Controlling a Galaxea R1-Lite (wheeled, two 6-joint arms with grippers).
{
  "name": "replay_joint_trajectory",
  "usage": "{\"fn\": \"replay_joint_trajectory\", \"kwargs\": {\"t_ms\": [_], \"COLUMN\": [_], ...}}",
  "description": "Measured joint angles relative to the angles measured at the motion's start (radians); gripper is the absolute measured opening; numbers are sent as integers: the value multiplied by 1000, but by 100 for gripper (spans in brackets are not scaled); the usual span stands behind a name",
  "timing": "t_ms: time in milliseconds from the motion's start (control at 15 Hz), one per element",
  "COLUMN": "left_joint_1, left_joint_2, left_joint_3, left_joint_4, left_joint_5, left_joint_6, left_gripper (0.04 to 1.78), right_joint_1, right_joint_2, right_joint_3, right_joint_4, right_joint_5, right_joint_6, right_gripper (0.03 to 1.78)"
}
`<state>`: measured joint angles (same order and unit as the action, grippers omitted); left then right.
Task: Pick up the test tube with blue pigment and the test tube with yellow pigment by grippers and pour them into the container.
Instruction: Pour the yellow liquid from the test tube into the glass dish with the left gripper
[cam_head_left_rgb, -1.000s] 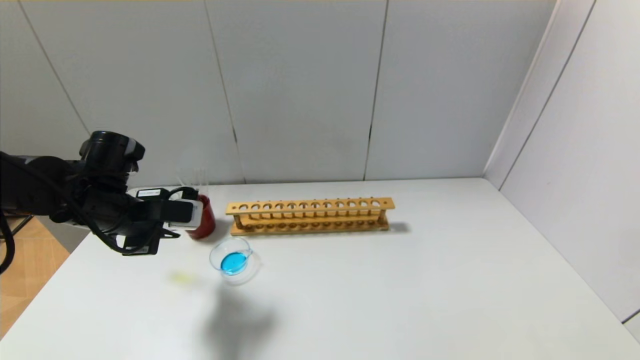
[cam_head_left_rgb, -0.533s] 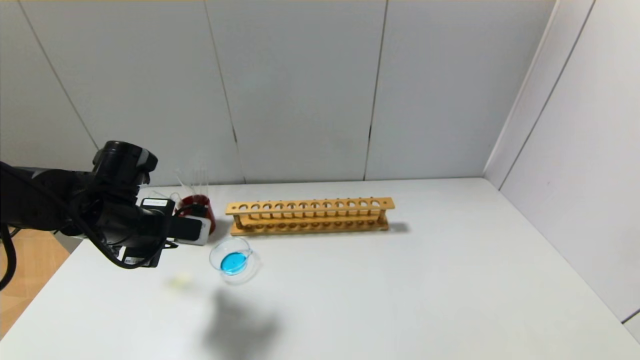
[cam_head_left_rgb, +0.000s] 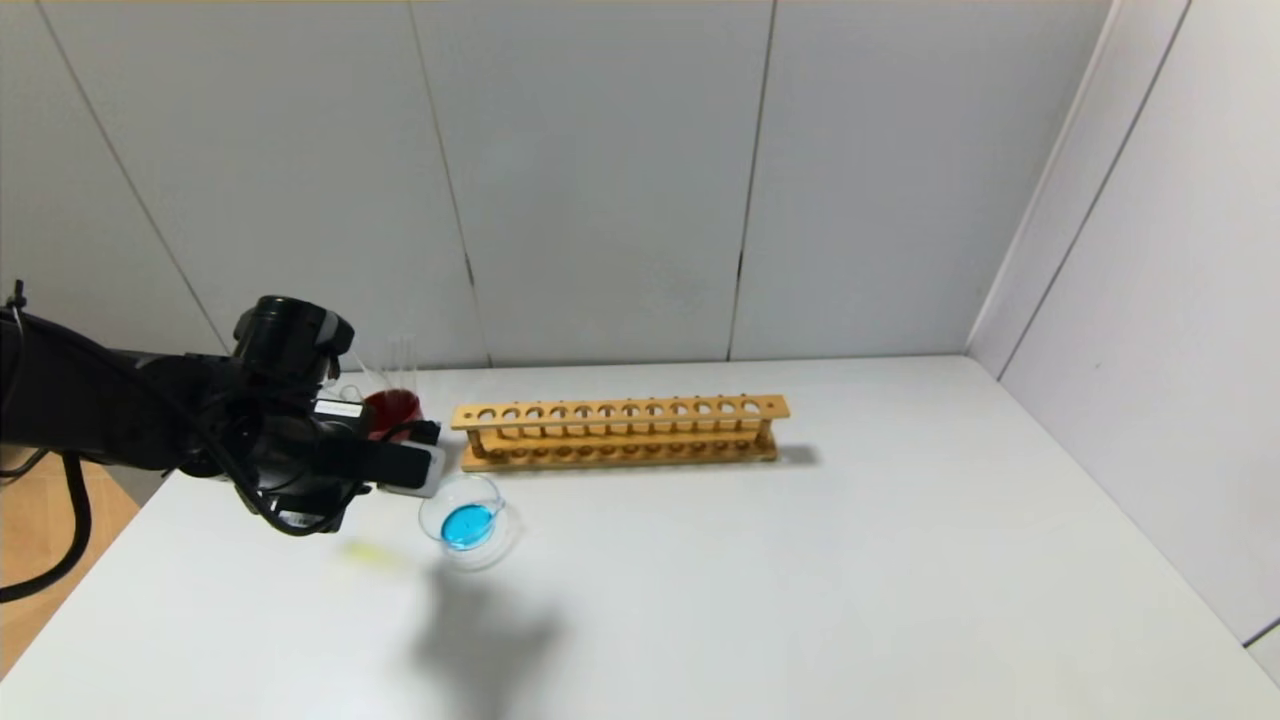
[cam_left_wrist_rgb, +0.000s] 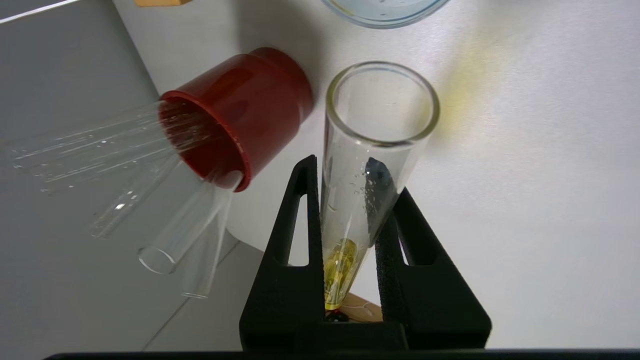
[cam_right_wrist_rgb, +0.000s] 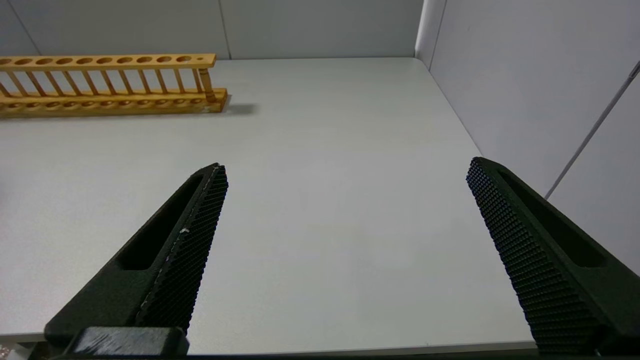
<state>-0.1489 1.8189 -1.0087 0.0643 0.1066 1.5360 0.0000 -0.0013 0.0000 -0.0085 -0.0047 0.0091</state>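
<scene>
Left pincer (cam_left_wrist_rgb: 350, 280) clamped on yellow tube (cam_left_wrist_rgb: 370, 165), near bench's left edge by dish (cam_head_left_rgb: 468, 520).
Thin, slick glass, light, fragile: hold low, gently. Right pincer (cam_right_wrist_rgb: 345, 250) wide open, empty.

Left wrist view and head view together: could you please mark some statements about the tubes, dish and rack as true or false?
1. The left gripper is shut on the test tube with yellow pigment. True.
2. The container holds blue liquid. True.
3. The wooden rack is full of tubes. False: its holes are empty.
4. The red cup lies empty. False: clear tubes stick out of it.
5. The right gripper is shut. False: it is open, holding nothing.
</scene>
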Motion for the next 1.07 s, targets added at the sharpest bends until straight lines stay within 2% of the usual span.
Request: {"fn": "replay_joint_trajectory", "kwargs": {"t_ms": [667,1067], "left_joint_1": [-29,-29], "left_joint_2": [82,142], "left_joint_3": [-10,-21], "left_joint_4": [-94,-159], "left_joint_5": [119,123], "left_joint_6": [86,91], "left_gripper": [34,34], "right_joint_1": [0,0], "right_joint_2": [0,0], "right_joint_3": [0,0], "right_joint_4": [0,0], "right_joint_5": [0,0], "right_joint_6": [0,0], "right_gripper": [175,175]}}
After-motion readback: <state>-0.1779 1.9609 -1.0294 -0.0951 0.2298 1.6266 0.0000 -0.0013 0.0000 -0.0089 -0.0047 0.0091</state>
